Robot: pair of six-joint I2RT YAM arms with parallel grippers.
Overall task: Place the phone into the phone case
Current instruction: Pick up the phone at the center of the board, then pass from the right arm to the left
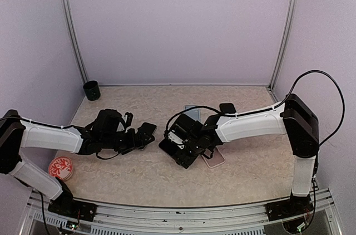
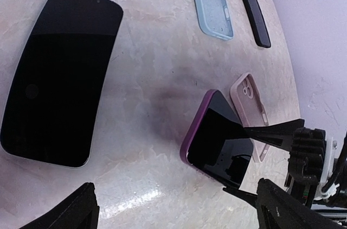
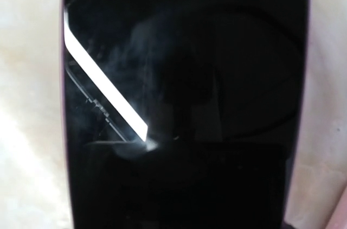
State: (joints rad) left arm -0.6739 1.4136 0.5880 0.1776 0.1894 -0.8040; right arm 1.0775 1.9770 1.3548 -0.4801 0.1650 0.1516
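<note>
One worry: my right gripper [image 2: 238, 158] pinches only one end of the phone [image 2: 214, 131] (left gripper [image 2: 174, 202] hangs open), so it might twist loose before the pink case [image 2: 248, 96] at its 2 o'clock, left-wrist view.

Near mid-bench [image 1: 139, 182], phone [image 2: 219, 142] clamped between the right pincer's [image 2: 236, 158] fingers, with 1 case [image 2: 249, 104] just beside it on its right. Behind those, toward the far edge, a 2nd case [image 2: 211, 1] and, right of it, a 2nd phone [image 2: 255, 17], side by side but apart. Left of centre, a 3rd phone [image 2: 54, 77] flat just ahead of the spread left pincer [image 2: 176, 207]; cup [image 1: 92, 90] in the far-left corner, dish [image 1: 60, 168] at the near-left edge.
</note>
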